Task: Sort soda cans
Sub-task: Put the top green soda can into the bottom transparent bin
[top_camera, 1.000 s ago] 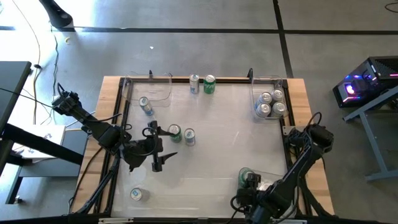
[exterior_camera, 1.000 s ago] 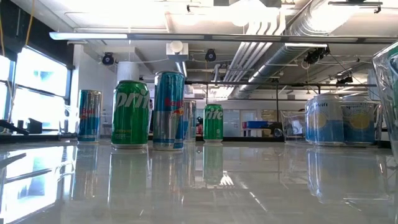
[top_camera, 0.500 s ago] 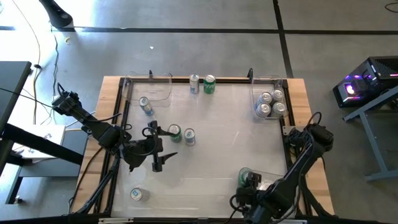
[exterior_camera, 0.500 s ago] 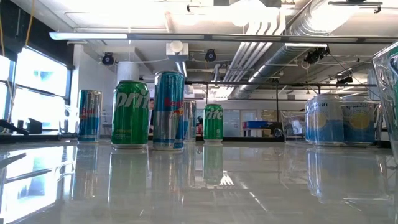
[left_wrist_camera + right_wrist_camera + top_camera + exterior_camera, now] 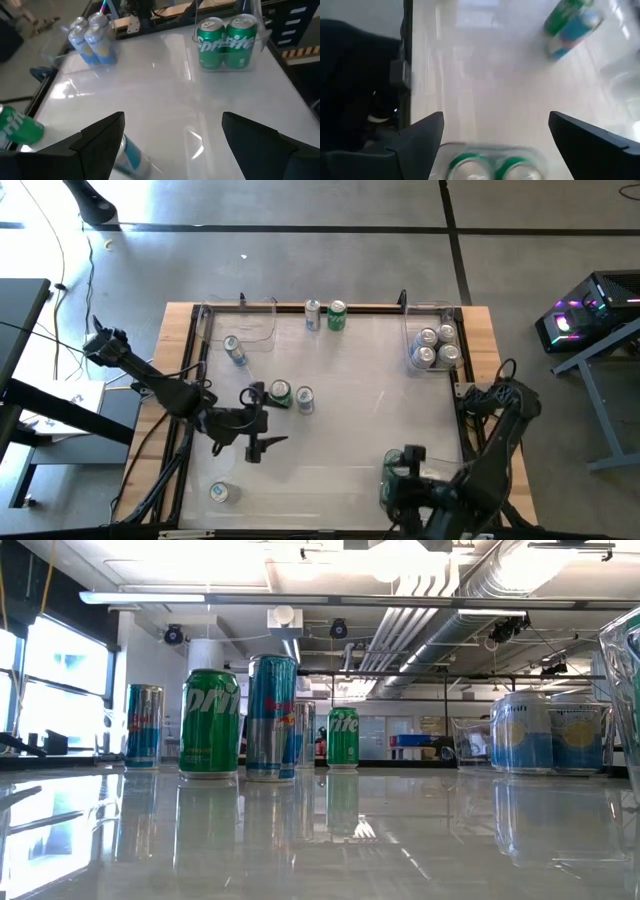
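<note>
Soda cans stand upright about the table. A green can (image 5: 281,392) and a blue can (image 5: 304,400) stand side by side at mid-left, just beyond my left gripper (image 5: 262,421), which hovers open and empty; its wrist view shows the green can (image 5: 17,131) and the blue can (image 5: 133,156) by one finger. More cans stand at the far edge (image 5: 337,315), at the left (image 5: 234,350) and at the near left (image 5: 218,493). My right gripper (image 5: 403,470) hangs open above two green cans (image 5: 492,167) in a clear bin.
A clear bin at the far right (image 5: 409,330) holds several silver-white cans (image 5: 435,346). Another clear bin (image 5: 262,308) stands at the far left corner. A black frame (image 5: 190,380) runs along the table's edges. The middle of the table (image 5: 380,400) is bare.
My right gripper has risen straight up from the near-right bin, leaving the green cans standing in it. My left gripper has barely moved, staying open.
</note>
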